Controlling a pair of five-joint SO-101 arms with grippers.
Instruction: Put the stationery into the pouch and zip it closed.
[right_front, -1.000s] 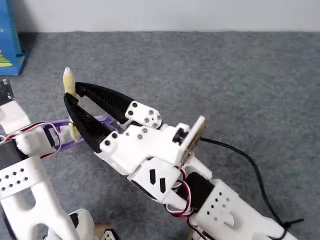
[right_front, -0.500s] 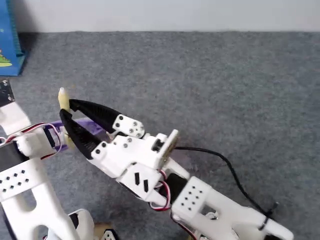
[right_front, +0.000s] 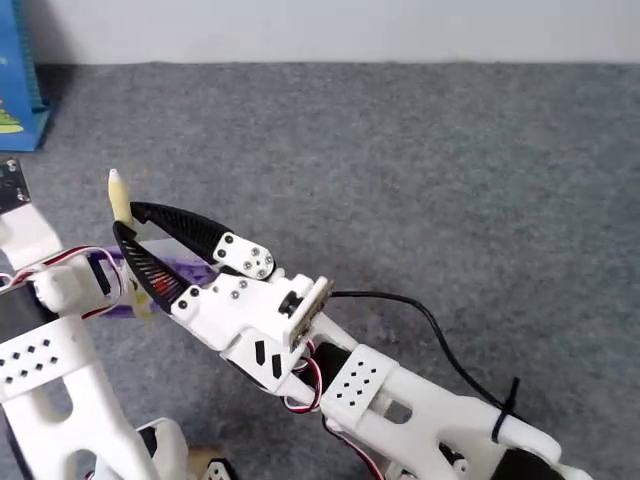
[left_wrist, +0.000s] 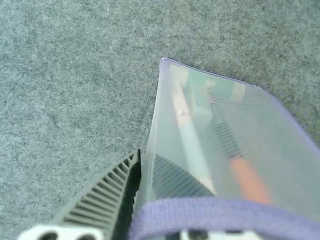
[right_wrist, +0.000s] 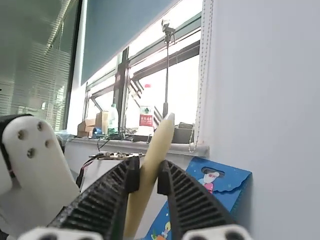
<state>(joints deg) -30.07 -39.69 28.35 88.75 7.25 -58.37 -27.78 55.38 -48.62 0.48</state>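
Where grey carpet meets white wall, blue box, pouch

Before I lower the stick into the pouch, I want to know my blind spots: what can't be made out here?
- Pouch mouth and zip: high view, the right arm covers them; left wrist view, cut off by the edge.
- Lower end of the cream stick: behind the right gripper.
- Items inside the pouch: left wrist view, blurred through its wall.

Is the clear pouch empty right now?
No, through the clear wall of the pouch a white pen and an orange pen show inside.
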